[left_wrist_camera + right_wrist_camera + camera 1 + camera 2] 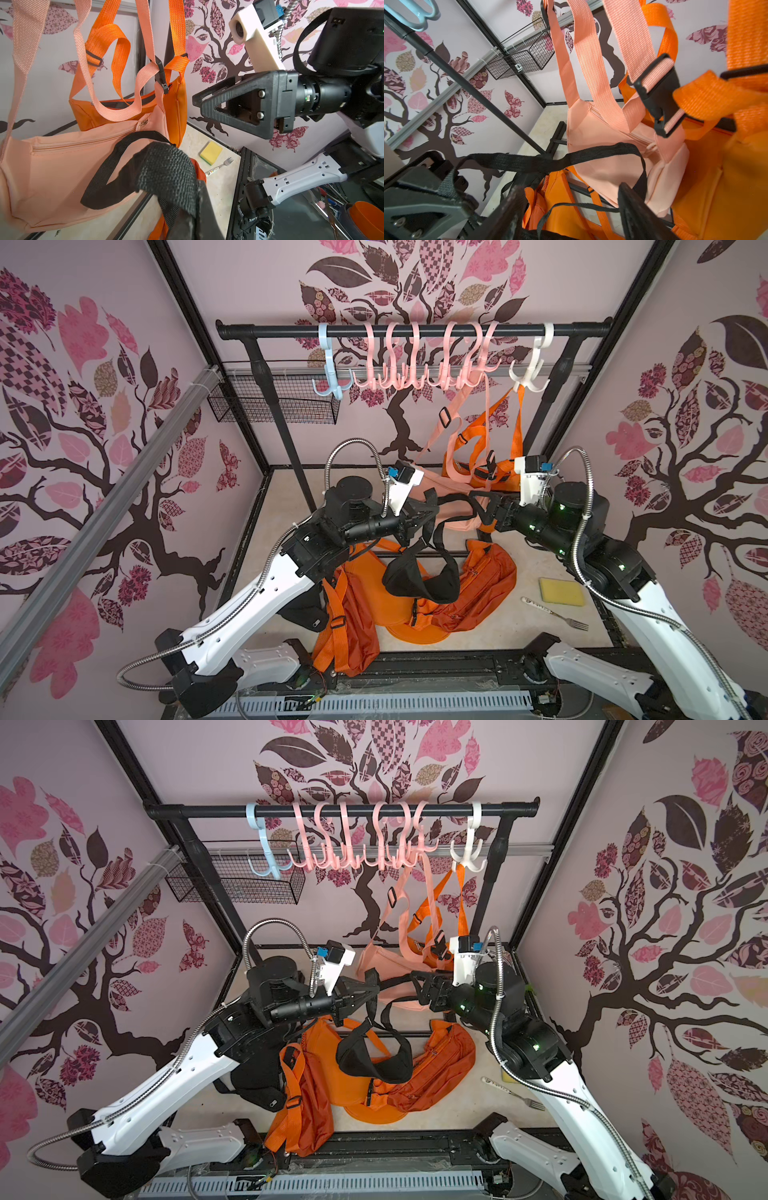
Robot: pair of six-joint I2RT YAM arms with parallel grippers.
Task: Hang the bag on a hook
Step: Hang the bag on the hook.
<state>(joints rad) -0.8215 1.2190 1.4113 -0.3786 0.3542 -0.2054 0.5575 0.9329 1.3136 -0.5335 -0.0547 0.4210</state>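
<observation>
The black bag (419,578) dangles just below both claws, above orange bags (482,580) on the tabletop (519,626). Its strap (455,498) is pinched tight in the left claw (430,510) and passes through the wide-open right claw (482,506) facing it. Hooks (415,373) hang above, beyond both.

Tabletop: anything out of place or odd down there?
Yes. A yellow sponge and a fork lie on the table beside the bags, unrelated to hanging. The orange bags sit in a crumpled heap, straps tangled, beneath the black bag.
</observation>
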